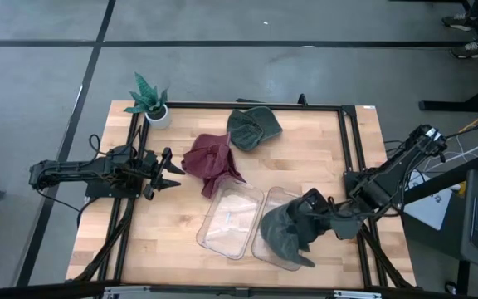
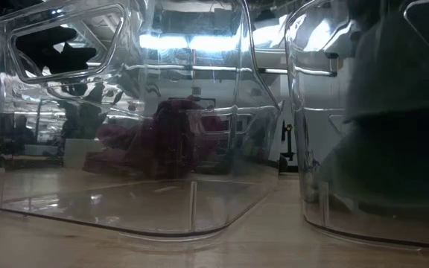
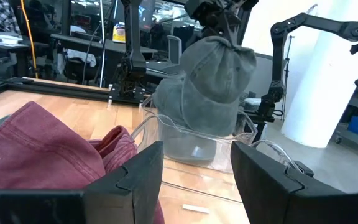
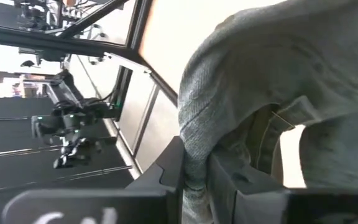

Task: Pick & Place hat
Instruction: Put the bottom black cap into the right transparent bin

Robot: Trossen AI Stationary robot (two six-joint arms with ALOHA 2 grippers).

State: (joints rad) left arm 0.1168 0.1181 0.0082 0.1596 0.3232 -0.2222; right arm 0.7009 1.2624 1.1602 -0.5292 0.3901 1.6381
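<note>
The right pincer [image 1: 315, 205] grips the grey hat [image 1: 287, 232], which hangs directly over the right bin [image 1: 265, 241]. The left pincer [image 1: 169, 170] waits open beside the red hat [image 1: 212, 160].

- High view: looks straight down on the whole wooden bench [image 1: 305, 166], far enough to take in both arms and the surrounding floor.
- Low view: sits at bench-top height, very close against two clear bins [image 2: 125, 112], facing level across the room.
- Left wrist view: looks forward between the left claw [image 3: 197, 180] fingers toward the grey hat [image 3: 216, 87], which the high view shows at about 5 o'clock.
- Right wrist view: extremely near the same grey hat, facing out past the bench's edge into the room.
</note>
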